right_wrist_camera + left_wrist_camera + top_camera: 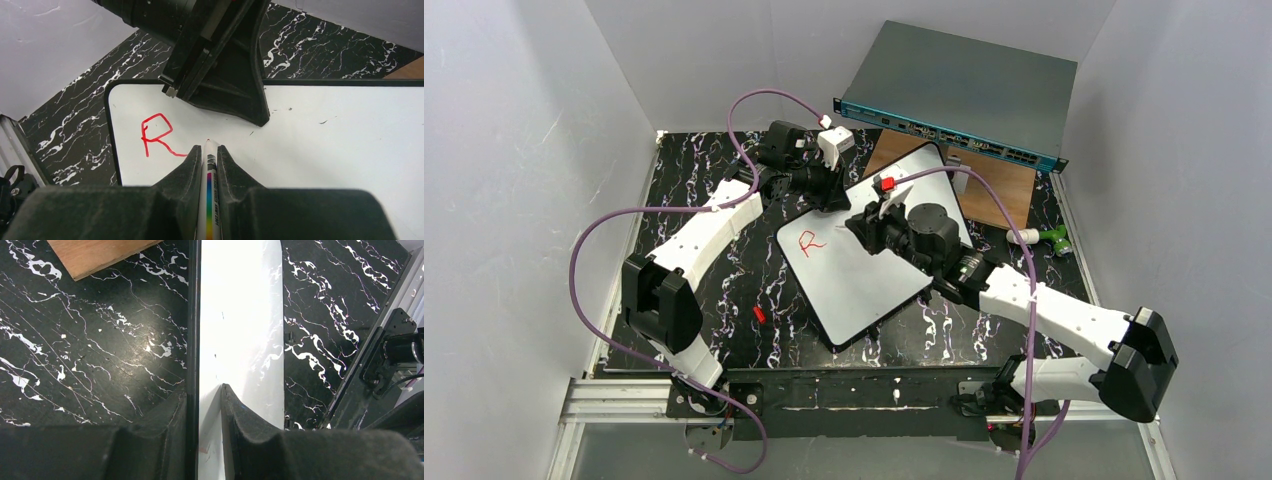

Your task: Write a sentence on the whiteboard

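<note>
The whiteboard [864, 290] lies tilted on the black marbled table. One red letter "R" [811, 241] stands near its left corner, the only part of the sentence in view. My left gripper [832, 196] is shut on the board's far edge; in the left wrist view its fingers [205, 390] clamp the thin whiteboard [240, 315]. My right gripper [876, 226] is shut on a white marker [209, 165] with a rainbow stripe. The marker's red tip [208, 141] sits just right of the "R" [156, 135]; I cannot tell whether it touches the whiteboard [325, 140].
A grey metal box with a teal front [954, 100] stands at the back on a wooden board [1004, 195]. A green and white object [1044, 238] lies at the right. A small red cap [759, 314] lies left of the board. Purple cables loop over both arms.
</note>
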